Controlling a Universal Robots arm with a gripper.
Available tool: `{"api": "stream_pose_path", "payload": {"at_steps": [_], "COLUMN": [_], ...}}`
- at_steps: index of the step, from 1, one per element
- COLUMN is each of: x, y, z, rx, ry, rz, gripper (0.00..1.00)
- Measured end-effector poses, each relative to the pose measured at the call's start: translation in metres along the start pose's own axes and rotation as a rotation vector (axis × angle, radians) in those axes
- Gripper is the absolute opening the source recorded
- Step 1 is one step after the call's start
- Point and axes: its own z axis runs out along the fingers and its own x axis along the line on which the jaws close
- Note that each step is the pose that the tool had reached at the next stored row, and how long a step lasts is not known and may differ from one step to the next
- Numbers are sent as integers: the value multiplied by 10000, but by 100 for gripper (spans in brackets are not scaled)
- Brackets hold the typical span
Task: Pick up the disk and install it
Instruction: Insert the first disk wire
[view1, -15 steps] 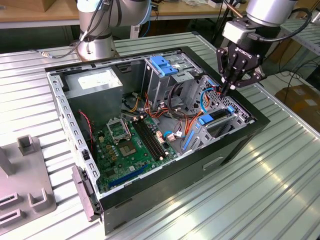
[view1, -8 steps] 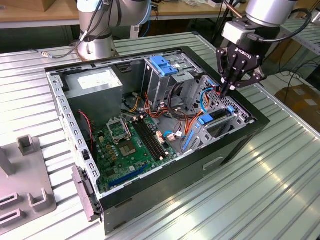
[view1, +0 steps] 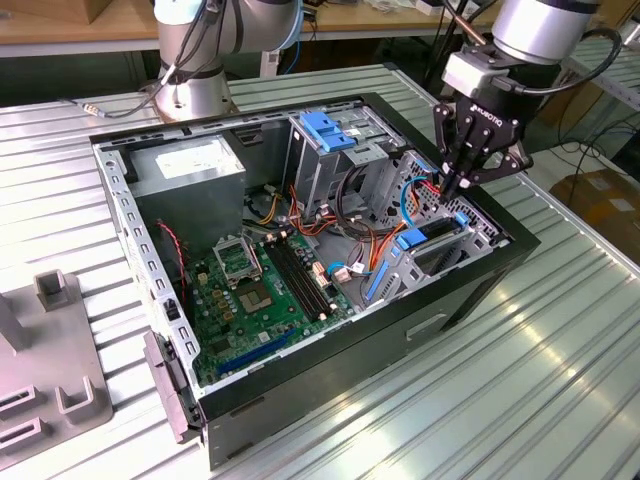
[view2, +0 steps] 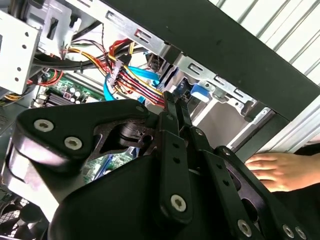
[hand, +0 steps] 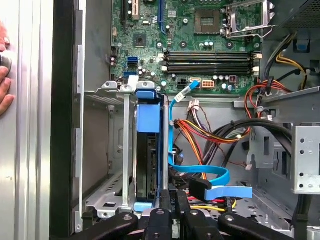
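Ribbed metal slats make up the counter (view1: 560, 360) that carries the open computer case (view1: 470, 290), and from my seat the exterior view shows its green motherboard (view1: 265, 290) lying flat in the bottom, a grey power supply (view1: 185, 170) in the far corner and a tall metal drive cage (view1: 345, 150) with a blue latch (view1: 328, 130) on top; a grey metal fixture (view1: 55, 380) stands on the slats toward the exterior view's left, well apart from the case; the gripper (view1: 462, 185) hangs over the near-right corner of the case, pointing down into the drive bay (view1: 440, 240) among red and blue cables; its fingers (hand: 170, 200) look drawn together with something thin between them, their tips just above the blue edge of the disk; the disk (hand: 149, 155) sits on edge in its blue carrier inside the silver bay bracket, beside the case's side wall, with a flat blue data cable (hand: 215, 182) curling just beside it and a bundle of orange and black wires near; in the second wrist view the closed tips (view2: 176, 107) point at the same corner, close to the blue carrier tab (view2: 199, 92); a person's hand (view2: 280, 170) rests on the counter just outside the case wall, and fingertips (hand: 5, 85) of it show on the slats in the first wrist view.
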Motion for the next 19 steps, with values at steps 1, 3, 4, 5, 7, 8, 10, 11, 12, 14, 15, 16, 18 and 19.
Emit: {"api": "stream_pose_path", "payload": {"at_steps": [1, 3, 4, 5, 7, 8, 10, 11, 12, 14, 15, 16, 18, 19], "x": [19, 64, 73, 85, 135, 149, 167, 174, 184, 194, 195, 195, 197, 207], "y": [0, 31, 45, 57, 77, 86, 97, 98, 99, 101, 105, 105, 105, 105], "z": [6, 19, 22, 27, 44, 53, 71, 76, 84, 102, 104, 107, 119, 124], "rx": [0, 3, 4, 5, 6, 6, 6, 6, 6, 8, 9, 11, 11, 11], "ry": [-1, -174, -269, -337, -376, -375, -376, -374, -374, -377, -374, -374, -377, -378], "rz": [1, 2, 3, 3, 2, 2, 2, 1, 1, -40, -70, -95, -102, -102], "gripper": [16, 16, 16, 16, 16, 16, 16, 16, 16, 16, 16, 16, 16, 16]}}
